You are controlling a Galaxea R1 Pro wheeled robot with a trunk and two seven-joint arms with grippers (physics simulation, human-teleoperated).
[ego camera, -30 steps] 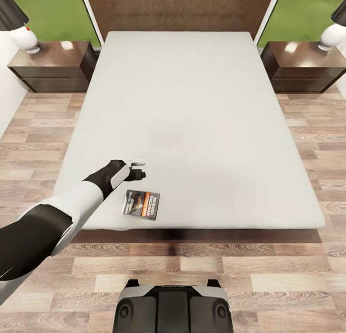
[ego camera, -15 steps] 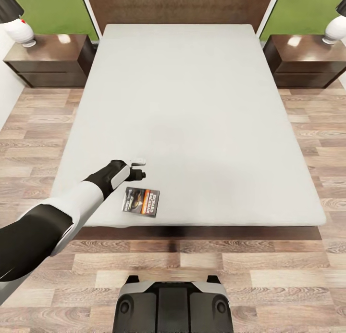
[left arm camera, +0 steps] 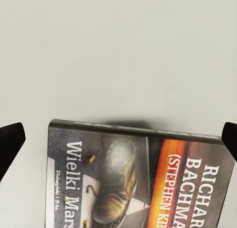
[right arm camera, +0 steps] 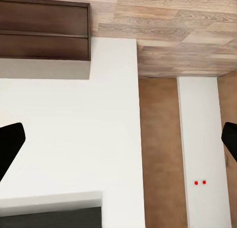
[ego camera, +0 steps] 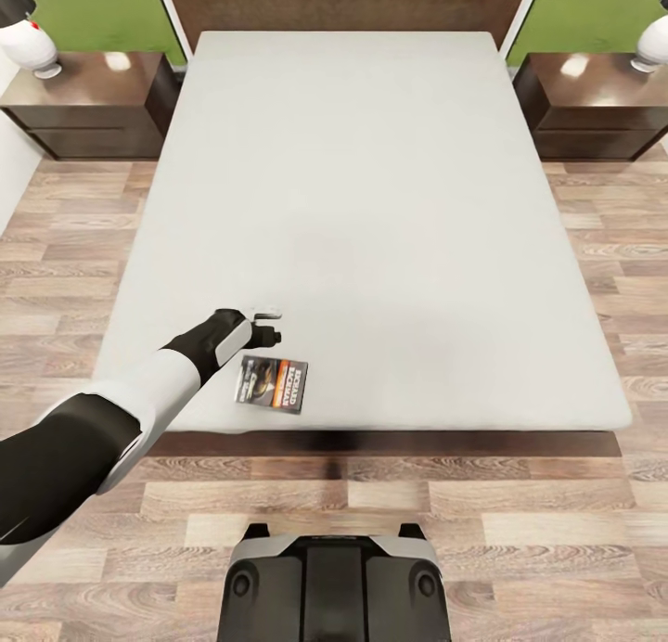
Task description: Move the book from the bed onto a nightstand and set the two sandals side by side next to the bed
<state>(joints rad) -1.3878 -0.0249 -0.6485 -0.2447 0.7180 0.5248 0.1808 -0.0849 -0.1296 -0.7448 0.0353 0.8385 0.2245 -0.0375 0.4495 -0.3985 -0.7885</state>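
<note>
the book (ego camera: 271, 384) lies flat, cover up, on the bed (ego camera: 371, 206), close to the mattress's foot edge and toward its left corner; its long axis runs roughly along that edge, slightly skewed. in the left wrist view the book (left arm camera: 138, 181) shows an orange band, white lettering and a picture of a boot, with its spine toward the open mattress. the left gripper (ego camera: 269, 325) hovers over the mattress just beyond the book's far edge, toward the headboard (ego camera: 343, 2) — its fingers stand wide apart, the dark tips at opposite borders of the wrist view, holding nothing and touching nothing that can be seen. the right gripper (right arm camera: 118, 139) is likewise spread wide and empty; below it lie white surfaces, a dark wooden piece and plank floor. outward from the bed: a dark brown nightstand (ego camera: 88, 104) stands at each head corner, the other nightstand (ego camera: 594, 104) on the right, each carrying a white lamp base (ego camera: 32, 44) — partly cut off. wood-plank floor (ego camera: 520, 512) surrounds the bed, and the robot's base (ego camera: 334, 582) sits at the foot.
</note>
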